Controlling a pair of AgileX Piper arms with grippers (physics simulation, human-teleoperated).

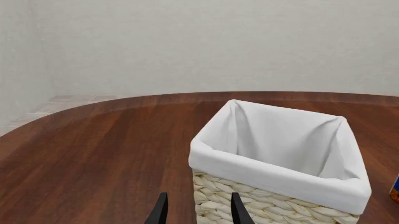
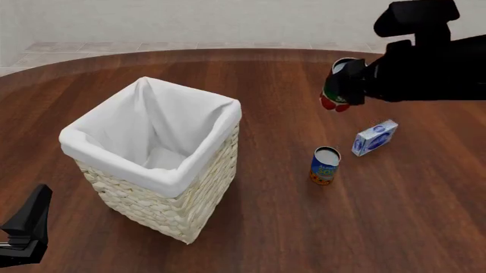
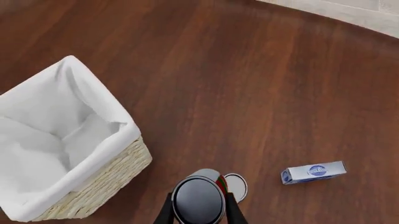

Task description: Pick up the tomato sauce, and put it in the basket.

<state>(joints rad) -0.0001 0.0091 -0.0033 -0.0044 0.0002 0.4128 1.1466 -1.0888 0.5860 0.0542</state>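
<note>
- Red-labelled tomato sauce (image 2: 337, 85) is already off the table, pinched in the right gripper (image 2: 351, 84) and hanging tilted over the wood at about 2 o'clock from the basket (image 2: 199, 165), well apart from it.
- From the right wrist cam you look straight down on the can's top (image 3: 198, 199), with a finger (image 3: 164, 211) on each side of it. So it's a side grip on the round wall, clamped on the can.
- Handling guess: a stiff metal can won't crush, but the smooth label could slip or swivel between narrow pads. It's probably got some heft for its size too. Gripping mid-height across the widest part seems safest.
- Can't really tell from the front view how deep the fingers sit, since the arm hides that.
- Left gripper (image 1: 197, 210) is low near the basket's wicker wall, fingers spread and holding nothing.
- The blue-and-orange can (image 2: 324, 165) and blue-white box (image 2: 375, 137) sit on the table under the carry path, at roughly 3 o'clock from the basket.
</note>
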